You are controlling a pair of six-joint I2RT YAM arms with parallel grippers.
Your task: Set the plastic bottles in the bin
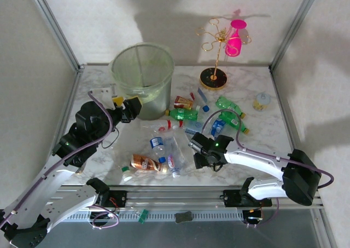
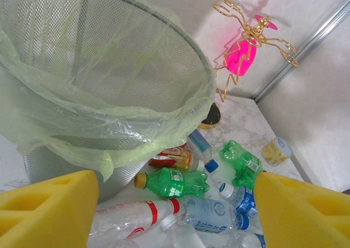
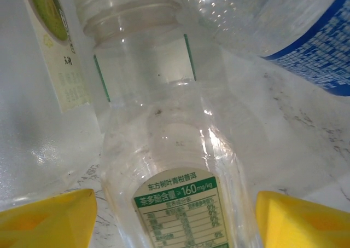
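Right pincer (image 3: 175, 199): open, with one yellow pad (image 3: 49, 218) on each side of a clear bottle and a gap at both. It grips nothing.
Clear bottle (image 3: 169, 149): lies on the marble worktop (image 3: 306, 138) between the right pincer's pads, its green-and-white label nearest the pincer.
Brown-labelled bottle (image 1: 145, 163): lies well to the left of the right pincer, slightly nearer the arm bases.
Blue-labelled bottle (image 3: 311, 34): just past the right pincer, on its right.
Pale-labelled bottle (image 3: 49, 56): just past the right pincer, on its left, close against the clear bottle.
Left pincer (image 2: 175, 190): wide open and empty, raised off the worktop with its yellow pads far apart.
Green bottle (image 2: 175, 182): lies ahead of the left pincer, just beside the foot of the bin.
Bin (image 2: 109, 111): upright, just ahead of the left pincer and to its left. Its pale liner is folded over the rim, and it stands well beyond the right pincer.
Gold stand (image 1: 216, 56): farthest back, beyond the right pincer, carrying a pink cup (image 1: 235, 40).
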